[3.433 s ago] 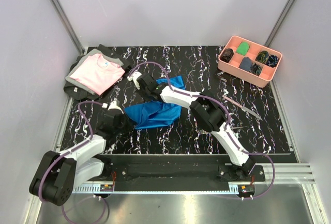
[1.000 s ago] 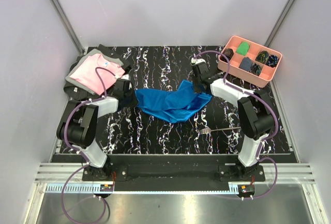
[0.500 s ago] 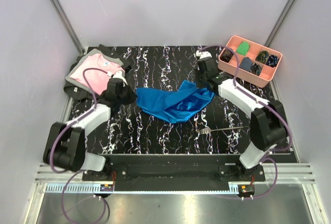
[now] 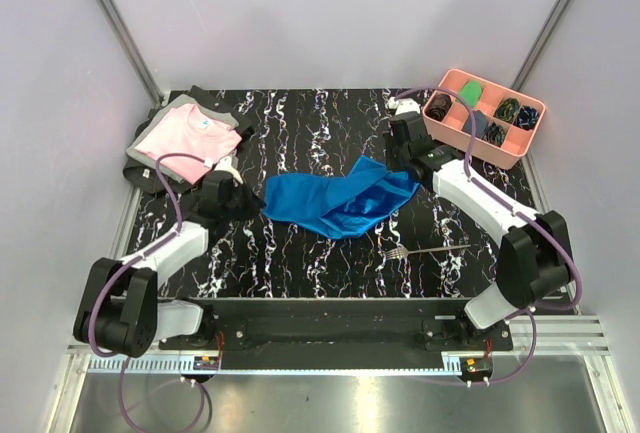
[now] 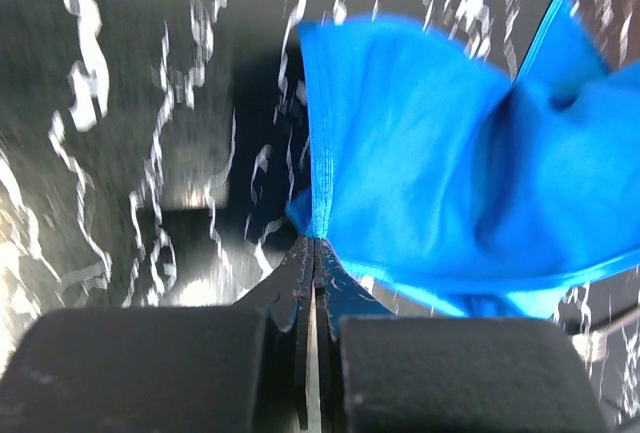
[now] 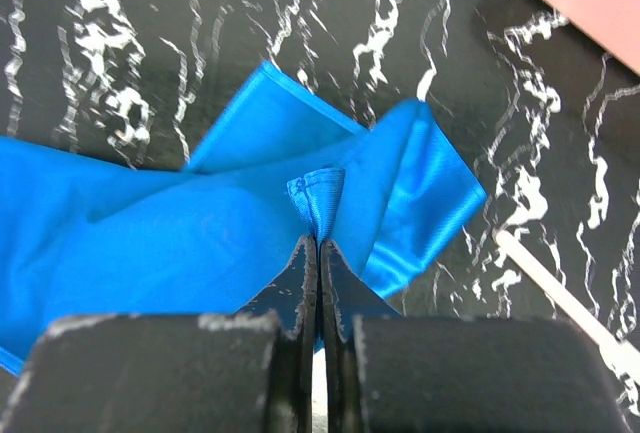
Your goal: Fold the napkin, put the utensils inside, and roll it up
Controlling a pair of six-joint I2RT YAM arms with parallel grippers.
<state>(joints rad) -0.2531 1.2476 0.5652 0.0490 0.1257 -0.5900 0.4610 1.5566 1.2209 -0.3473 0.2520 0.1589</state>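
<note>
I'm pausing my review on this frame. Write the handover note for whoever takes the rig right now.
Left end effector: shut on the napkin at its left end.
Right end effector: shut on its right corner.
Napkin: bunched, stretched between the two, mid-table.
Fork: on the table, near side, clear of the cloth.
Done: both grips taken.
Left: spread, fold, add fork, roll.

- napkin (image 4: 340, 203): blue cloth, smooth, strong satin sheen; stitched hem shows in the wrist views.
- table (image 4: 300, 263): black top with white marble-like veining, faintly glossy.
- fork (image 4: 425, 250): thin bright silver metal.
- tray (image 4: 468, 145): pink plastic, matt.
- shirt (image 4: 185, 143): pink cloth, matt, on a grey cloth.
</note>
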